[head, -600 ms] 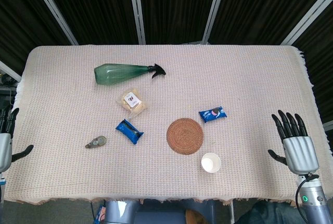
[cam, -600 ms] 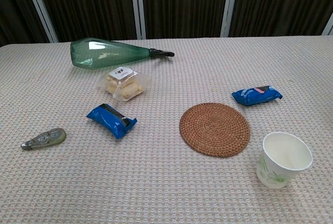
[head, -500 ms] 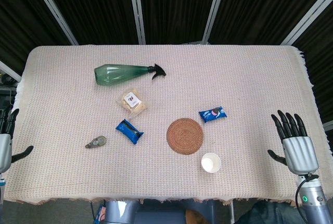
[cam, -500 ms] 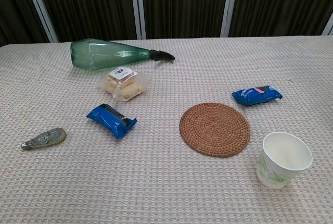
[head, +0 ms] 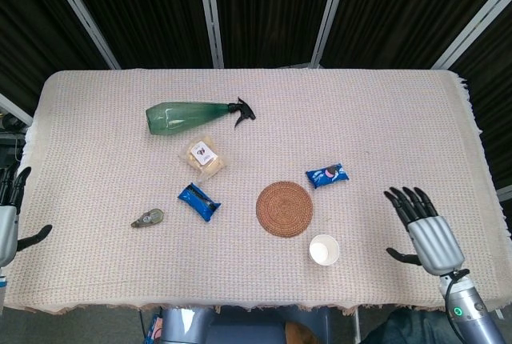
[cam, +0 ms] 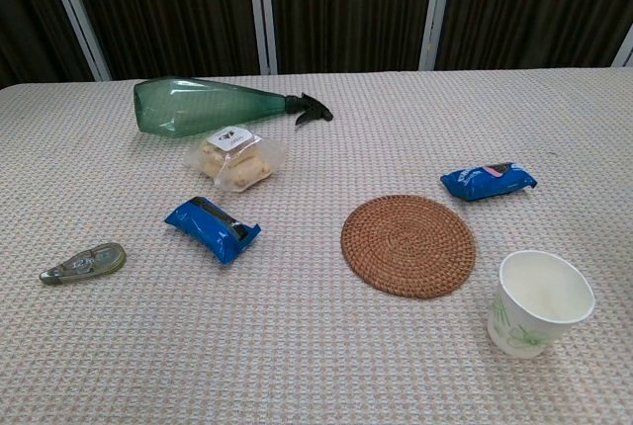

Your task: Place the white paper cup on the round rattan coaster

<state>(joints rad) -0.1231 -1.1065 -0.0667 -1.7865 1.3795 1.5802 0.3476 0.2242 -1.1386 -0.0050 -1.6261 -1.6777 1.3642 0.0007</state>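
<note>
The white paper cup (head: 324, 250) stands upright on the cloth-covered tabletop (head: 384, 120), near its front edge, just beside the round rattan coaster (head: 284, 209) but not on it; from the chest view the cup (cam: 539, 302) sits to the right of and in front of the coaster (cam: 407, 244), with a small gap between them. The right hand (head: 422, 229) hovers over the tabletop to the right of the cup, apart from it, its fingers (head: 408, 202) spread wide and holding nothing. The left hand (head: 10, 220) shows only partly at the left edge of the head view, off the side of the tabletop, fingers apart and empty, well apart from the cup. Behind the coaster lies a blue snack packet (head: 327, 174), and to its left a second blue packet (head: 198, 202), a clear bag of biscuits (head: 203, 156), a green spray bottle (head: 196, 114) lying on its side, and a small tape dispenser (head: 149, 218).
</note>
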